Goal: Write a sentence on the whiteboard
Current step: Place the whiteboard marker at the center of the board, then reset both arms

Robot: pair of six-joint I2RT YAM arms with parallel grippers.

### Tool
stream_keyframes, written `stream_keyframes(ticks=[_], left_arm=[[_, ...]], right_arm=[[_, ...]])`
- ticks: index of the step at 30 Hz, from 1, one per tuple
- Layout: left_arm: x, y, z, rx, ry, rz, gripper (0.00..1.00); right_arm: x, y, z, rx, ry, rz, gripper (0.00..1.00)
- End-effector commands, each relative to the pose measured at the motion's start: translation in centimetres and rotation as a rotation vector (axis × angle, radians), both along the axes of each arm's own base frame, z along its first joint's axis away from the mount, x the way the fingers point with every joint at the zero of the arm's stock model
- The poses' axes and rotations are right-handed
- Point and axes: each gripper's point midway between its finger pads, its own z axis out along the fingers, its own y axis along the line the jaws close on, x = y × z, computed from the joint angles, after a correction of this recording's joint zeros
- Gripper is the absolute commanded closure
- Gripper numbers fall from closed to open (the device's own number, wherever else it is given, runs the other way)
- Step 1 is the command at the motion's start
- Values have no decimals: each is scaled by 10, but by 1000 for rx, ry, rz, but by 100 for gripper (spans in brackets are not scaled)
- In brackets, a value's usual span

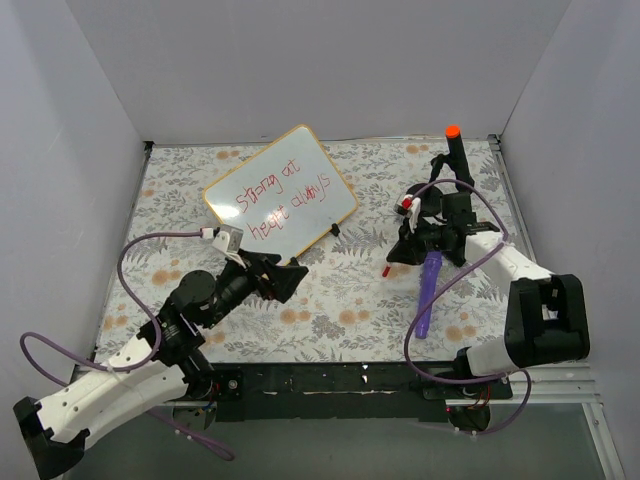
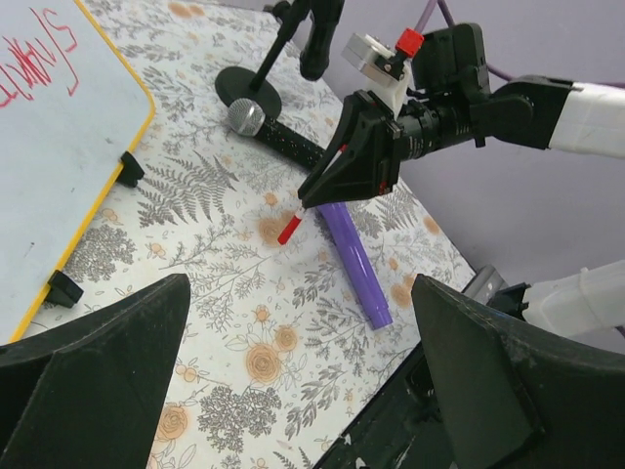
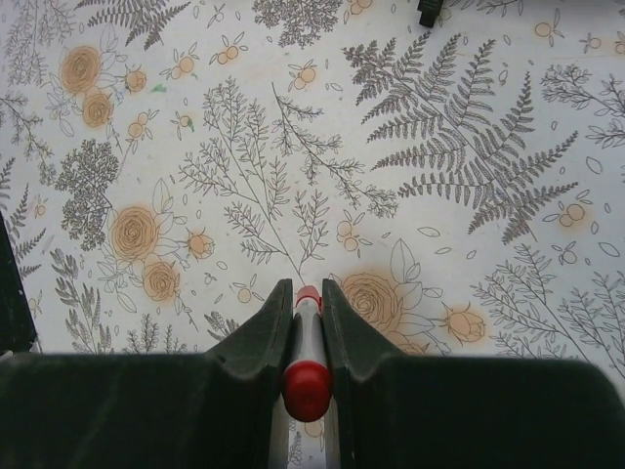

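Whiteboard (image 1: 280,193) with its thin yellowish frame rests on small black clip feet toward the far left-centre of the floral tablecloth (image 1: 340,300), turned at an angle to the table's edges. The sentence (image 1: 275,198) runs across it in red marker in two lines, reading roughly "Strong at heart always". The left gripper (image 1: 283,275) hovers just beside the board's near corner, its jaws spread wide with nothing between them. The right gripper (image 3: 307,293) is well apart from the board on the right side, its fingers closed on a red marker (image 2: 290,230) that points down at the cloth; whether the tip touches it cannot be told. A purple pen-like cylinder (image 1: 428,290) lies on the cloth just beside that gripper, and a microphone (image 2: 249,117) lies near a black stand (image 1: 455,160) beyond it.
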Motion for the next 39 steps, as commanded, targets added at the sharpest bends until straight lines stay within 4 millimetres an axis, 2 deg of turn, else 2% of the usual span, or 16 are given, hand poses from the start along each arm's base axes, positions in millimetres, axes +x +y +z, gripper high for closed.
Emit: stream_keyframes(ticks=[1, 6, 11, 12, 15, 18, 23, 24, 26, 27, 29, 30, 32, 36, 38, 39], left_arm=[[3, 22, 15, 2, -8, 87, 2], [-3, 31, 11, -16, 9, 97, 2], [-7, 38, 4, -20, 20, 111, 2], [-8, 39, 4, -23, 18, 113, 2], [-9, 44, 6, -17, 11, 123, 2], [-8, 47, 9, -4, 2, 138, 2], [5, 52, 13, 62, -13, 201, 2], [9, 57, 26, 77, -35, 226, 2], [19, 67, 33, 142, -33, 298, 2], [24, 66, 52, 160, -58, 311, 2], [30, 71, 70, 179, -85, 350, 2], [38, 68, 74, 210, -86, 363, 2], [47, 73, 99, 236, -124, 402, 2], [80, 73, 108, 285, -126, 410, 2], [101, 66, 98, 289, -80, 369, 2], [115, 74, 92, 280, -47, 350, 2]], right_arm=[[-5, 2, 18, 68, 11, 0, 82], [-3, -4, -3, 87, 158, -17, 70], [5, -14, -1, 112, 192, -56, 51], [9, -17, 2, 114, 181, -69, 41], [18, -30, 9, 97, 144, -116, 30], [26, -51, 23, 92, 88, -179, 27], [26, -66, 47, 77, -23, -206, 25], [29, -73, 57, 44, -84, -228, 25], [32, -84, 71, -5, -149, -278, 23], [35, -99, 86, -47, -209, -344, 22], [39, -115, 115, -78, -284, -416, 21], [37, -131, 135, -95, -329, -493, 15], [38, -145, 172, -89, -401, -578, 9], [27, -161, 219, -23, -441, -803, 7], [25, -167, 228, 4, -434, -892, 8], [21, -176, 234, 9, -435, -972, 8]])
